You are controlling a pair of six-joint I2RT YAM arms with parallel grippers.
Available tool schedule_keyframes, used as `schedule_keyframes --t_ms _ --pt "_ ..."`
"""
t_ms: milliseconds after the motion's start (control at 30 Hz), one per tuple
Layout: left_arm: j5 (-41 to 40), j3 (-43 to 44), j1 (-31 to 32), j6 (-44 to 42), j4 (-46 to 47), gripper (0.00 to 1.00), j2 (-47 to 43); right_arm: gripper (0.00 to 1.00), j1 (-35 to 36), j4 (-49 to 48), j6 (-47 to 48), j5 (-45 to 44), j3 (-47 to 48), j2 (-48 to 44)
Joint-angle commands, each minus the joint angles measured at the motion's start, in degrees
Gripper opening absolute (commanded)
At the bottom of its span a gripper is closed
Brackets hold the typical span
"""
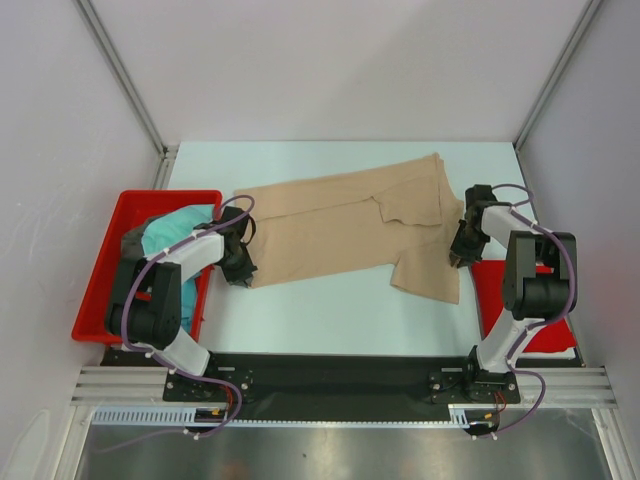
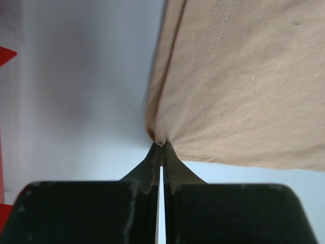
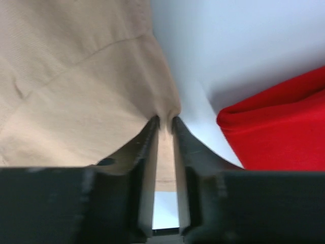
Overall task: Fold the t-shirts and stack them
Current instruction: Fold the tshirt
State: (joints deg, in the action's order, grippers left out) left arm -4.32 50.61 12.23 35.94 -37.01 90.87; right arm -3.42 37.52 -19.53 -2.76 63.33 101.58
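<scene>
At left gripper [image 2: 161, 145] tips: fingers pressed together, pinching a hem corner of the tan t-shirt [image 1: 340, 225]; cloth spreads ahead and to the right. Between right gripper [image 3: 166, 122] fingers: narrow gap, tan edge puckered in it, pinched. Just right of it, red cloth [image 3: 274, 127]. Left of left gripper, teal t-shirt [image 1: 170, 228] in red tray [image 1: 95, 300].

Overhead looking down, wrists far apart, seemingly sharing tan t-shirt [image 1: 330, 230]

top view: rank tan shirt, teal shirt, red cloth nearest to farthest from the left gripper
1. tan shirt, its corner pinched in the left gripper
2. teal shirt, in the red tray just to its left
3. red cloth, far right side
</scene>
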Motion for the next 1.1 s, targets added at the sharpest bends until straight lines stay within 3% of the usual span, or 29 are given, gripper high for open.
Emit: schedule_keyframes --t_ms 0,67,233,700,833,1067 --pt "0.71 1.07 -0.36 -0.7 -0.25 0.0 -0.25 0.19 0.52 -1.39 -0.24 -0.84 -1.54 0.03" --pt "0.54 0.72 -0.36 -0.35 -0.25 0.0 -0.6 0.09 0.08 -0.87 -0.6 -1.27 -2.33 -0.85" --pt "-0.69 -0.07 -0.36 -0.17 -1.48 0.0 -2.45 0.0 -0.62 2.81 -0.95 -4.61 -2.16 -4.19" --pt "0.97 -7.89 0.6 1.94 -3.76 0.0 -13.08 0.0 -2.03 8.71 -1.04 -1.55 -9.28 -20.88" --pt "0.36 -4.92 0.95 0.8 -5.7 0.0 -13.88 0.0 -2.03 8.8 -0.78 0.21 -6.56 -20.46" --pt "-2.45 6.86 -0.62 -1.4 -8.69 0.0 -7.91 0.0 -2.03 9.15 -0.25 1.71 7.58 -11.5"
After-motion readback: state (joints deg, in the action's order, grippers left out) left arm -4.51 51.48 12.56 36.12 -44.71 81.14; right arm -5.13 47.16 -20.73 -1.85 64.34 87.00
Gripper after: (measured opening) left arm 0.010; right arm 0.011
